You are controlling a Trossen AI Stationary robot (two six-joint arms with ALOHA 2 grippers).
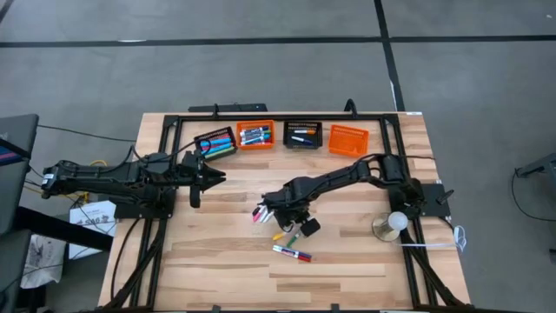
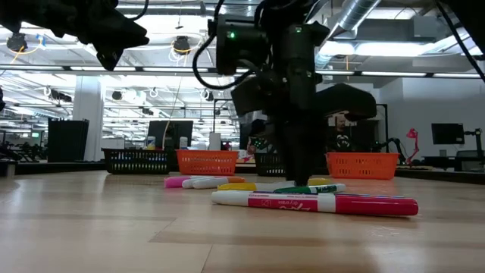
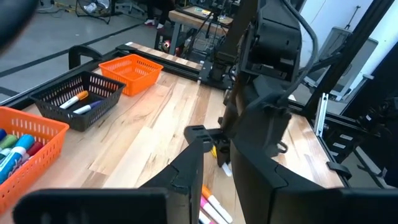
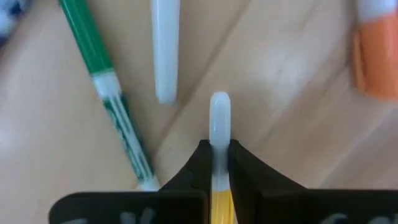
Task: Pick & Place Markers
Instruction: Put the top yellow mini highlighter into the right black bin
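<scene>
Several markers [image 1: 291, 242] lie loose on the wooden table near its middle, among them a long pink and white one [image 2: 314, 203] toward the near edge. My right gripper [image 4: 219, 155] points down over this pile and is shut on a yellow and white marker [image 4: 219, 121]. Beside that marker lie a green marker [image 4: 115, 106], a white one [image 4: 165, 50] and one with an orange cap [image 4: 373, 56]. My left gripper [image 1: 208, 174] waits above the table's left part, held about level, its fingers [image 3: 186, 168] apart and holding nothing. My right gripper pinches the marker's white barrel [image 4: 219, 140] between its two fingertips, just past the yellow part [image 4: 219, 208]. The fingers come from above, pointing down, and lie across the marker. The white end sticks out beyond them. Whether it is lifted off the table, I cannot tell.
Four small baskets stand in a row at the far edge: a black one [image 1: 215, 142] and an orange one [image 1: 255, 136] with markers, a black one [image 1: 302, 135] holding a few, and an orange one [image 1: 348, 139]. A white round object [image 1: 395, 224] stands at the right.
</scene>
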